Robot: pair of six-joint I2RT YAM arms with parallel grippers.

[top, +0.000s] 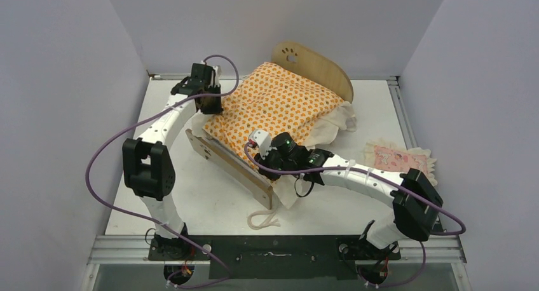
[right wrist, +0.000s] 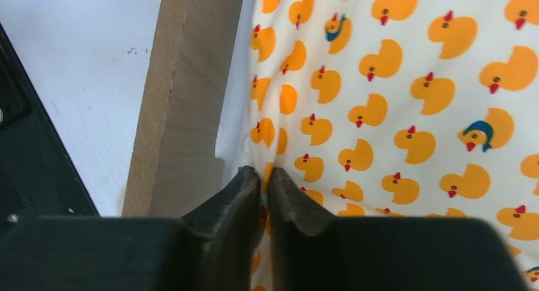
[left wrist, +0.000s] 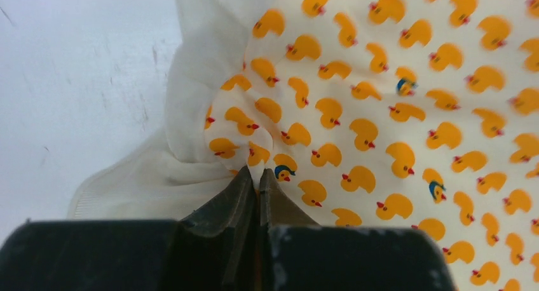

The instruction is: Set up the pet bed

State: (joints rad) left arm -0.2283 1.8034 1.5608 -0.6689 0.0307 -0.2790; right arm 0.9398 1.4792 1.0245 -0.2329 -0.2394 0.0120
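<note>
Step in hand: spreading the duck-print cloth over the pet bed (top: 316, 67).

Left hand (left wrist: 259, 178) is closed, pinching a fold of the duck-print cloth at its fingertips. The white frill (left wrist: 191, 100) bunches just left of the pinch.

Right hand (right wrist: 264, 175) is likewise clamped on a fold of the same cloth, with the plywood end board (right wrist: 181, 100) just left of its fingers.

The pet bed sits under both hands on the surface (top: 191, 202), its arched end beyond them. The cloth lies askew across it.

We judge the next move calls for a joint tug to square the cloth over the bed. The pillow (top: 397, 159) lies well right of the right hand, not yet placed.
</note>
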